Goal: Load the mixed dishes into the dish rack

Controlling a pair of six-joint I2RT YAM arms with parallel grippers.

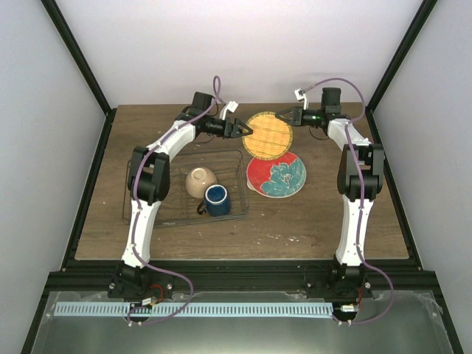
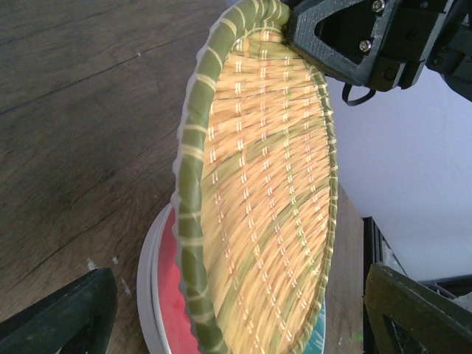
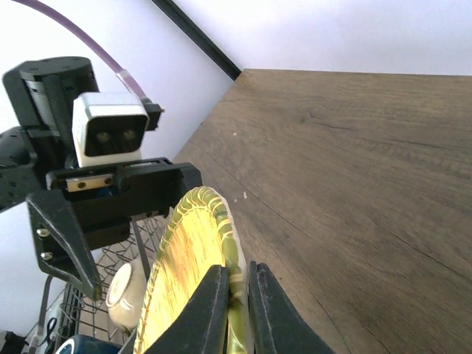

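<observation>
My right gripper (image 3: 237,284) is shut on the green rim of the yellow-orange woven plate (image 1: 268,134), holding it tilted on edge above the table. The plate's opposite rim (image 2: 192,221) lies between the wide-open fingers of my left gripper (image 1: 242,127), which do not touch it. Below it, flat on the table, lies the red plate with the teal flower (image 1: 276,175), showing a pale rim (image 2: 147,287). The wire dish rack (image 1: 147,214) stands to the left and holds the cream bowl (image 1: 200,181) upside down and the dark blue mug (image 1: 216,200).
Bare wooden table (image 1: 324,221) lies in front of the red plate. Black frame posts run along the table's edges (image 1: 88,184), with white walls behind them. The right gripper's body (image 2: 354,44) shows at the top of the left wrist view.
</observation>
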